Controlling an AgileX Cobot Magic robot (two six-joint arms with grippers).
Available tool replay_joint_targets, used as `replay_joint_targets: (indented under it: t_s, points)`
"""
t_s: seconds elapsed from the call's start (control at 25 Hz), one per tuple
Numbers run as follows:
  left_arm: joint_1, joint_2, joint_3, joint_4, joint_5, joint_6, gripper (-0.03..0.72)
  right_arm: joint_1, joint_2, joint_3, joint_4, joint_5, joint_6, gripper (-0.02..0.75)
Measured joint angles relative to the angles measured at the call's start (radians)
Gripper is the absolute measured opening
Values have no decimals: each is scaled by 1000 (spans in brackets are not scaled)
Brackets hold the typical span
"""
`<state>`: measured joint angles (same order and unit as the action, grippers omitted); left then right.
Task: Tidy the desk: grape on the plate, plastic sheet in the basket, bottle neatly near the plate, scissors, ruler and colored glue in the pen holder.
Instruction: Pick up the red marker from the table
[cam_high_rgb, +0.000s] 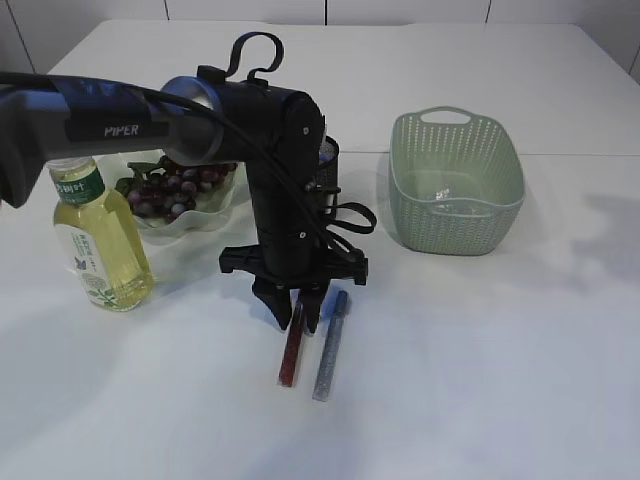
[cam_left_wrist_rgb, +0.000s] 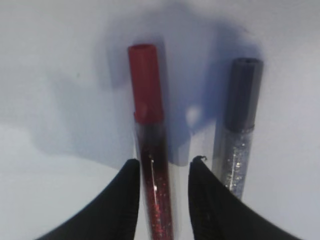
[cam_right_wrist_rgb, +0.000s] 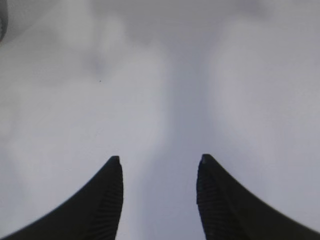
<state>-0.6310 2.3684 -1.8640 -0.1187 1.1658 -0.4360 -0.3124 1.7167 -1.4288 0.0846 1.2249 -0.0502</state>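
Nearest: red glue (cam_high_rgb: 292, 352) straddled by left end effector (cam_high_rgb: 298, 312) (not yet clamped) for pickup; right end effector (cam_right_wrist_rgb: 159, 200) open, empty.

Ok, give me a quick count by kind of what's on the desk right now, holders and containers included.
Glitter glue tubes: 2 (red, silver)
Bottle: 1
Grape bunch: 1
Plate: 1
Basket: 1
Pen holder: 1, mostly hidden behind the left arm
Total: 7
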Motion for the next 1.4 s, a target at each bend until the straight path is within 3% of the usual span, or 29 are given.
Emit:
replay_joint_targets:
  t_s: [1.24, 1.4]
  points:
    - [15, 22, 0, -6, 2, 22, 237, 0, 0, 0, 4, 0, 0, 381]
    - [15, 22, 0, 7, 0, 25, 127, 0, 0, 0, 4, 0, 0, 381]
